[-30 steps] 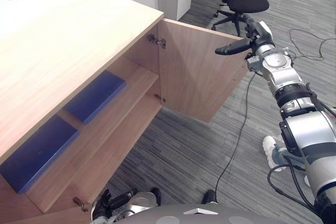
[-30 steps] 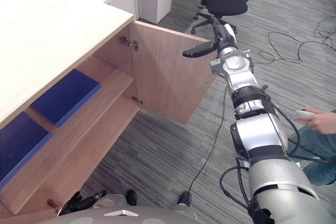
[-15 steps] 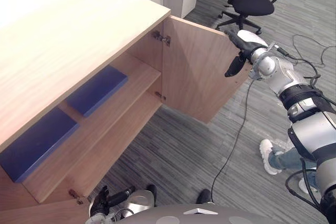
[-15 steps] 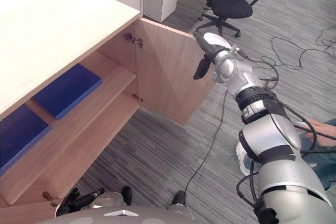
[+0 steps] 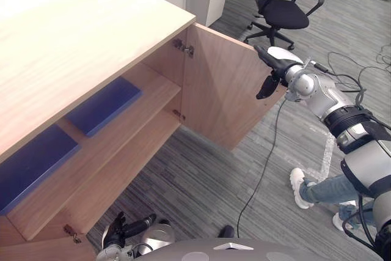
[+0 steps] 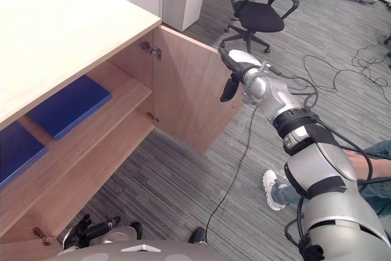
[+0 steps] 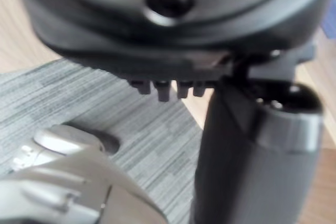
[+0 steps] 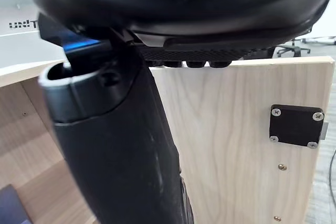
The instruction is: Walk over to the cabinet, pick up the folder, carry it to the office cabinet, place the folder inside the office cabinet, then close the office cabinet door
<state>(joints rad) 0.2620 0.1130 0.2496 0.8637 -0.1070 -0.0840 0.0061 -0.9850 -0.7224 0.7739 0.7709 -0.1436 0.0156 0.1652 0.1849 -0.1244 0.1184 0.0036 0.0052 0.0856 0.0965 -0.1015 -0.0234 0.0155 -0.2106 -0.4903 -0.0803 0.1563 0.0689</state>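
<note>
Most of the task looks done. A blue folder [image 5: 101, 105] lies flat on the upper shelf [image 5: 153, 99] of the office cabinet [image 5: 79, 41], near the hinge side, and a second folder [image 5: 33, 166] lies further along the same shelf. I cannot tell which of the two is the carried one. Neither hand holds anything, so I judge that the walking, picking up, carrying and placing are finished. What is left is the last step: the door [image 5: 223, 96] stands wide open, turned far out from the cabinet front. The right hand [image 5: 276, 62] is raised at the upper corner of the door's free edge, touching it or just beside it. Its fingers are stretched out and grasp nothing, and its thumb hangs down in front of the inner face. The right wrist view also looks at this inner face, so the hand probably needs to reach the outer side before a push can swing the door shut. The left hand [image 5: 125, 231] hangs low by the robot — relaxed and empty.
</note>
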